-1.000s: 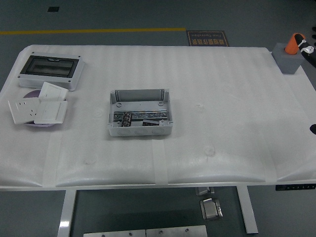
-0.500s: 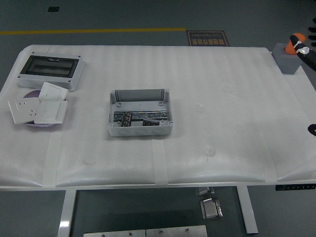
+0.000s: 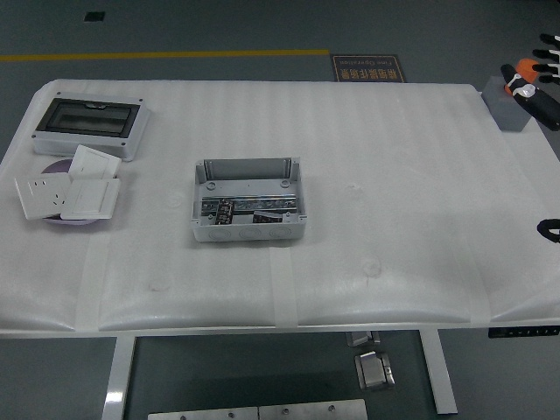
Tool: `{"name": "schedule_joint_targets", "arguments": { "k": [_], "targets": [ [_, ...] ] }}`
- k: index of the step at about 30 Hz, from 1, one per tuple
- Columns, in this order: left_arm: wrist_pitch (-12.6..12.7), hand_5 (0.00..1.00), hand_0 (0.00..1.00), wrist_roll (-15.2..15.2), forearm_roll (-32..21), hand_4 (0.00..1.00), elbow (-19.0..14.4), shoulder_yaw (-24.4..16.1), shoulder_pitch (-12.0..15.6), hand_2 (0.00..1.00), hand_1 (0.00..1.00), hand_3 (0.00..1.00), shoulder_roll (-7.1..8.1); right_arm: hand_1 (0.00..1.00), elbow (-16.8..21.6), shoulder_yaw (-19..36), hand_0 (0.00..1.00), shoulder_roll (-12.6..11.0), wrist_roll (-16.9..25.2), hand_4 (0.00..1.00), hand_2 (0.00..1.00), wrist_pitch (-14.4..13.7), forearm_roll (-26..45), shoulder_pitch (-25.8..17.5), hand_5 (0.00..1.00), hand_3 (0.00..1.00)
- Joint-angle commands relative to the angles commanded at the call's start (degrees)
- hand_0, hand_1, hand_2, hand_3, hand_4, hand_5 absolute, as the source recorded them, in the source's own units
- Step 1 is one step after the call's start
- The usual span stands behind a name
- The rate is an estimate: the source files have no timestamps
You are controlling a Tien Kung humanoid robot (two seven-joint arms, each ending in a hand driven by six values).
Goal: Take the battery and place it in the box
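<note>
An open grey box with terminal parts inside sits at the table's middle. At the far right corner a small orange cylinder stands on a grey block. My right hand reaches in from the right edge at that cylinder. Its black fingers are spread around it, and its thumb covers the cylinder's lower part. Whether the hand touches the cylinder I cannot tell. Another black piece of the right arm shows at the right edge. The left arm is out of view.
A grey distribution box with a dark window lies at the far left. In front of it a purple plate carries white wall sockets. The white padded table ends at a near edge along the bottom.
My right hand has come further into view at the top right, moving left over the orange cylinder, and its fingers now show. Nothing on the table has moved.
</note>
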Motion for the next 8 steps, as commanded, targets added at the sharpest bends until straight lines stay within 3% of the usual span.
{"name": "schedule_joint_targets", "arguments": {
  "k": [8],
  "targets": [
    [-0.2,0.17,0.626,0.5,1.5,0.626,0.0,-1.3,0.9,0.479,0.65,0.544,-0.55,0.702,-1.1,-5.4,0.681,-1.2,-0.2,0.844,0.778,0.2,0.6,4.4,0.5,0.837]
  ]
}}
